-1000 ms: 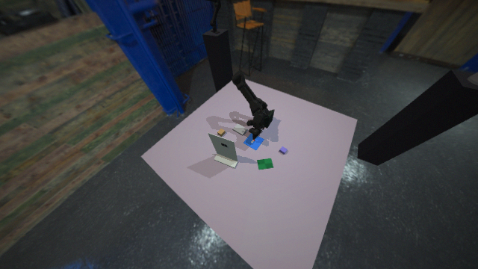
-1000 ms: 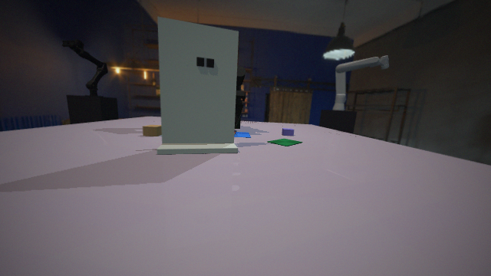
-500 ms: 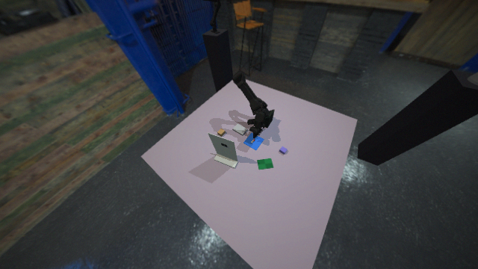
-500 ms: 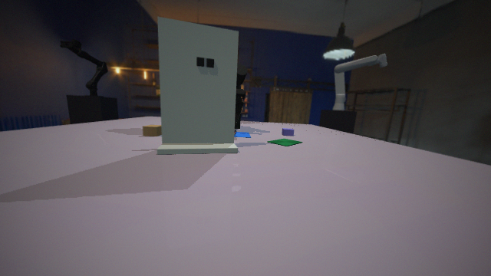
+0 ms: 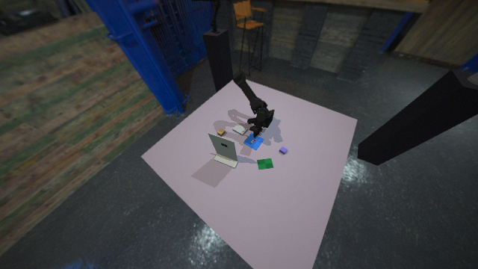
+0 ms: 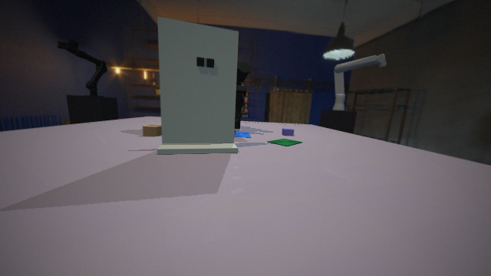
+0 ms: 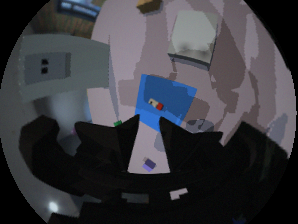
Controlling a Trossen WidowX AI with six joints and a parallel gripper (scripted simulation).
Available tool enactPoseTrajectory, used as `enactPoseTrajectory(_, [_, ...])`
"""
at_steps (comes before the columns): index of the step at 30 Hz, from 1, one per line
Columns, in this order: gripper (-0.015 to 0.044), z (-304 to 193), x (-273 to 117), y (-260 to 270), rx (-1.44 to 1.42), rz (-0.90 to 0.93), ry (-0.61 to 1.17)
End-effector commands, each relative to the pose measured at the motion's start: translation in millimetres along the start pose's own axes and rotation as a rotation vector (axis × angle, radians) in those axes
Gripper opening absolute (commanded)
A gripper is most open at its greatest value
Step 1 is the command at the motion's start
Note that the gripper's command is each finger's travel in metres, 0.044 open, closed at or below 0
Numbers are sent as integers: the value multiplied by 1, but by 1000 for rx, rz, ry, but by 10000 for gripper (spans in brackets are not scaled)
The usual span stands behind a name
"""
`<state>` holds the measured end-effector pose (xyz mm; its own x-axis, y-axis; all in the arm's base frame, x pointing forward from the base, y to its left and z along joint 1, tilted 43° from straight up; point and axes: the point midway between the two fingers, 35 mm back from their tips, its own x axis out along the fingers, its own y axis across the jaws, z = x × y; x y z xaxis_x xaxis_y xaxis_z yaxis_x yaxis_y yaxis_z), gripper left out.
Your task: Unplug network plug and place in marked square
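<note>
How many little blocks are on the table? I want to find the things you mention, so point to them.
2: a tan one (image 5: 221,132) (image 6: 152,130) (image 7: 149,5) beyond the panel's side, a purple one (image 5: 283,150) (image 6: 288,132) (image 7: 149,164) near the green square (image 5: 265,164) (image 6: 285,142). Others may be hidden.

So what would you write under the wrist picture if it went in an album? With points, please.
Open gripper (image 5: 256,135) (image 7: 149,117) above the blue square (image 5: 248,142) (image 7: 175,111), where the small plug (image 5: 253,141) (image 7: 158,104) lies free of its fingers.

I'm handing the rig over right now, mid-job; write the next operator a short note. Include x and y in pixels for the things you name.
Claw (image 5: 256,134) (image 6: 238,127) (image 7: 149,117): open, nothing between its fingers, above the table near the plug.
Plug (image 5: 253,141) (image 7: 156,104): lying on the blue square (image 5: 256,146) (image 6: 244,135) (image 7: 175,95).
Panel (image 5: 222,150) (image 6: 196,103) (image 7: 95,75): upright.
Done: plug out of the panel, set down, released.
Left: probably just back the arm off, touching nothing, once you confirm blue, not green, is the marked square.
</note>
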<state>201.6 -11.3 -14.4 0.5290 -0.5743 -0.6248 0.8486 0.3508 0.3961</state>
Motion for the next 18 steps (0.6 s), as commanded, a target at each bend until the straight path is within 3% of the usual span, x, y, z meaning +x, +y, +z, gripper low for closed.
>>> enactPoseTrajectory(1, [156, 0, -3, 6, 14, 8, 1])
enactPoseTrajectory(18, [156, -2, -17, 16, 14, 6, 4])
